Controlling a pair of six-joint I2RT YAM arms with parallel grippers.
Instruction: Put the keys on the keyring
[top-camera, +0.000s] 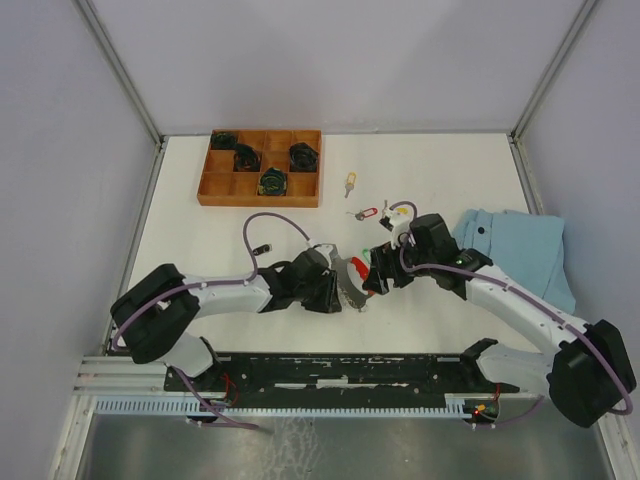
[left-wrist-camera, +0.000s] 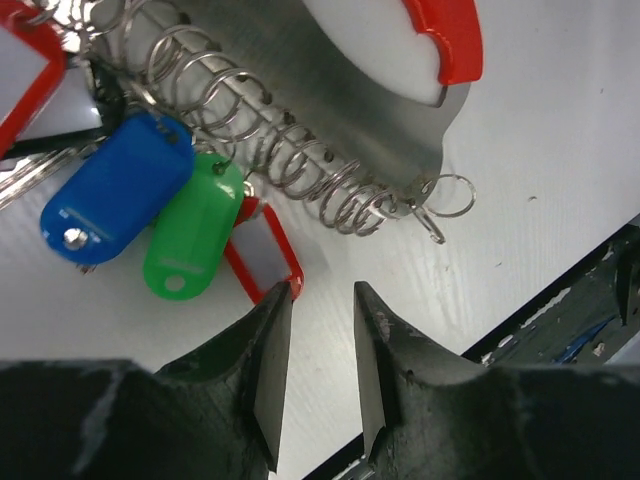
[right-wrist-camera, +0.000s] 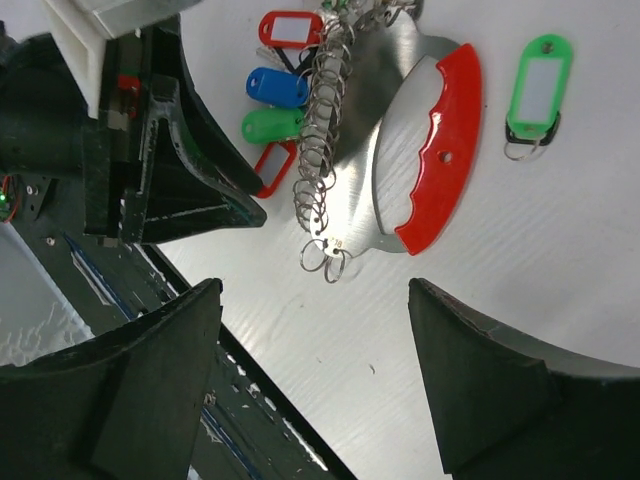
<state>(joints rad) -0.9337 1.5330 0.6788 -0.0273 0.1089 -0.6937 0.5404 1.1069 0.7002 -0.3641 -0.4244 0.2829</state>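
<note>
The keyring (top-camera: 352, 280) lies on the table between both grippers. It is a curved metal plate (left-wrist-camera: 330, 110) with a red strap (right-wrist-camera: 445, 150), a coil of rings, and blue (left-wrist-camera: 115, 190), green (left-wrist-camera: 195, 235) and red tags. My left gripper (left-wrist-camera: 320, 290) hovers just short of the tags, jaws apart with only bare table between them. My right gripper (right-wrist-camera: 315, 290) stands wide open above the plate's ringed tip, holding nothing. Loose keys lie apart: one with a green tag (right-wrist-camera: 538, 95), one with a yellow tag (top-camera: 350, 183) and one with a red tag (top-camera: 366, 213).
A wooden compartment tray (top-camera: 205, 190) with black items stands at the back left. A blue cloth (top-camera: 520, 245) lies at the right, under the right arm. A black rail (top-camera: 330, 370) runs along the near table edge.
</note>
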